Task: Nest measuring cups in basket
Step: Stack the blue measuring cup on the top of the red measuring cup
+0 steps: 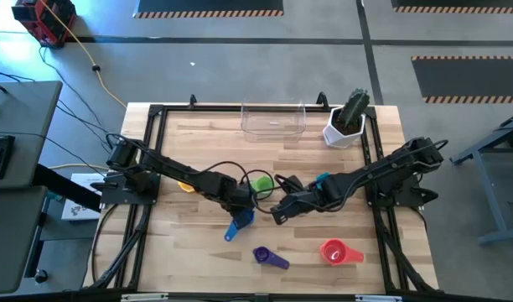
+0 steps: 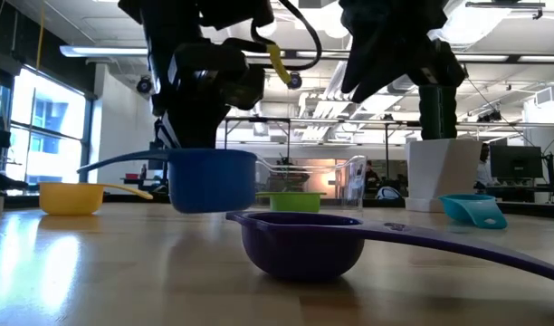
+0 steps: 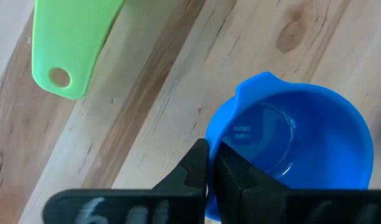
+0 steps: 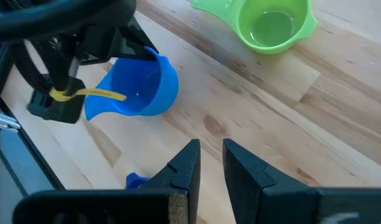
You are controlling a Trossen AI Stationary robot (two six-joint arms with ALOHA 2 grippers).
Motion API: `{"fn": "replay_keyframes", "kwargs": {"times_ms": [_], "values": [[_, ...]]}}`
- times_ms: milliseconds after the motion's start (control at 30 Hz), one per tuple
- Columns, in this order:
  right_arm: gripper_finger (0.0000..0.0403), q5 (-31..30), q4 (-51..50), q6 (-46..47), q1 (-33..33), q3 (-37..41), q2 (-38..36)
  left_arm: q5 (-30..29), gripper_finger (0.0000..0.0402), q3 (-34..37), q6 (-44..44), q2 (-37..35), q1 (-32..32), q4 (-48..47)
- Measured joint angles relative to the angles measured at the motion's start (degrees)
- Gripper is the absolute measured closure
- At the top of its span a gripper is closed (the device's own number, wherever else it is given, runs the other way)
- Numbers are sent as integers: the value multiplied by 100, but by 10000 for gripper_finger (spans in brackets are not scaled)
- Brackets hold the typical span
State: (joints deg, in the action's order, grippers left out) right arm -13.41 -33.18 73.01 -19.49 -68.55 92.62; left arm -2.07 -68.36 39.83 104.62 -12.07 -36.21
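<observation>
My left gripper [image 1: 240, 207] is at the table's middle, shut on the blue measuring cup [image 3: 290, 149], also seen in the low view [image 2: 212, 179]. My right gripper [image 4: 210, 163] hovers just right of it, fingers a narrow gap apart, touching nothing. The green cup [image 1: 261, 183] stands on its base just beyond the two grippers. On the table also rest the teal cup [image 1: 322, 178], the yellow cup [image 1: 185, 186], the purple cup [image 1: 269, 257] and the red cup [image 1: 334, 251]. The clear basket [image 1: 273, 120] stands at the far edge. No orange cup shows. My left gripper pinches the blue cup's rim [image 3: 210, 138], on the side next to the pour spout, with one finger inside the bowl and one outside. The fingers come from above, slanting down. The cup hangs upright, lifted just clear of the table, its handle [image 2: 114, 164] sticking out level.
A white pot with a green cactus [image 1: 347, 122] stands right of the basket at the far edge. A black frame rims the table [image 1: 382, 201]. Bare wood lies between the green cup and the basket. The purple cup lies below my right gripper.
</observation>
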Motion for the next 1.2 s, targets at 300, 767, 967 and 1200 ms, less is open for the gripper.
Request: {"fn": "replay_keyframes", "kwargs": {"times_ms": [300, 767, 967, 1200], "values": [[345, 44, -61, -3, -2, 0, 0, 14, 391, 0, 0, 0, 125, 4], [345, 264, -91, -455, 18, 0, 1, 11, 353, 0, 13, 2, 243, 9], [345, 247, -87, -719, 75, 0, 0, 364, 344, 0, -97, 2, 356, 37], [345, 192, -87, -691, 85, 2, 0, 639, 330, 0, -137, -34, 536, 27]]}}
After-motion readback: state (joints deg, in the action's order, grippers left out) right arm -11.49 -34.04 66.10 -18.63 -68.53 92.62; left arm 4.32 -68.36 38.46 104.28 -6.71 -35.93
